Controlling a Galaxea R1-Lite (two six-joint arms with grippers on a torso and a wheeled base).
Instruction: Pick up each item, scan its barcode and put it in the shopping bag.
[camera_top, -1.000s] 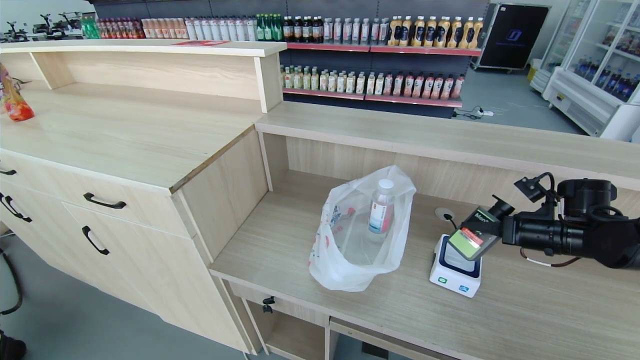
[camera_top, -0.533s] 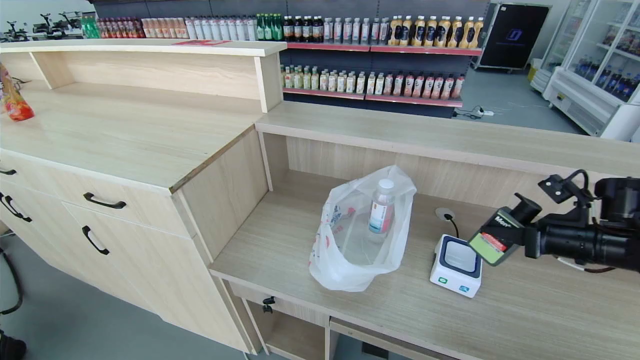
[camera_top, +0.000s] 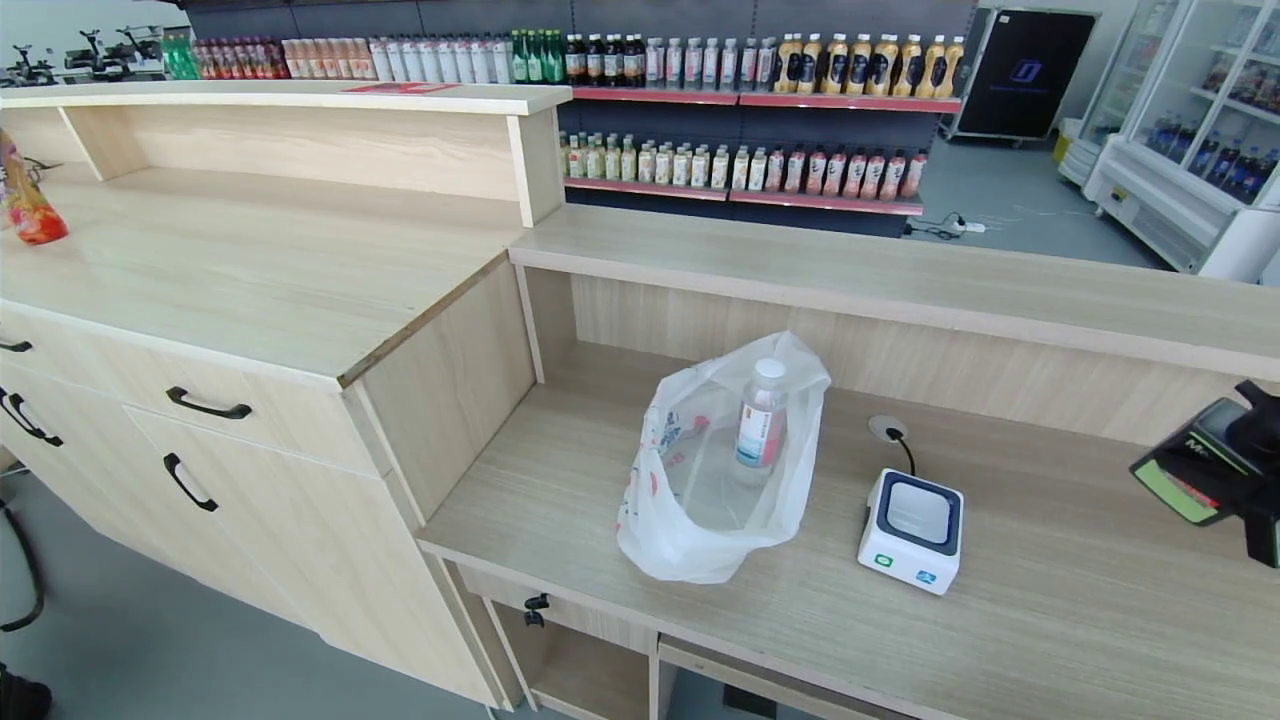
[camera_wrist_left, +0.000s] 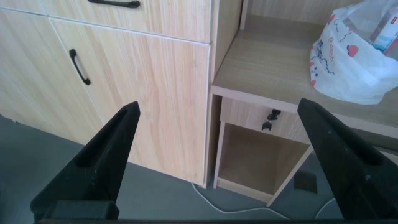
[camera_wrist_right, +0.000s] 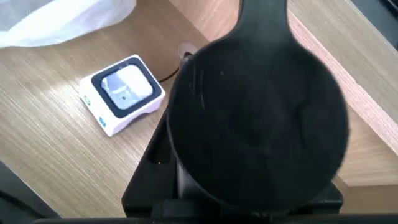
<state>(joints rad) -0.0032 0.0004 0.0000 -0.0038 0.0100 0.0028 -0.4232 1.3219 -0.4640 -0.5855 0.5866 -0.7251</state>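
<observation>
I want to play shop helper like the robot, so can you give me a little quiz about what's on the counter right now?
1. True or false: the bottle stands inside the shopping bag.
2. Pick one: what is the right pincer holding? A) a small box B) a bottle C) nothing at all
3. Fill the gap: the scanner sits on the counter on the robot's ____ side of the shopping bag.

Key: 1 true; 2 A; 3 right.
</observation>
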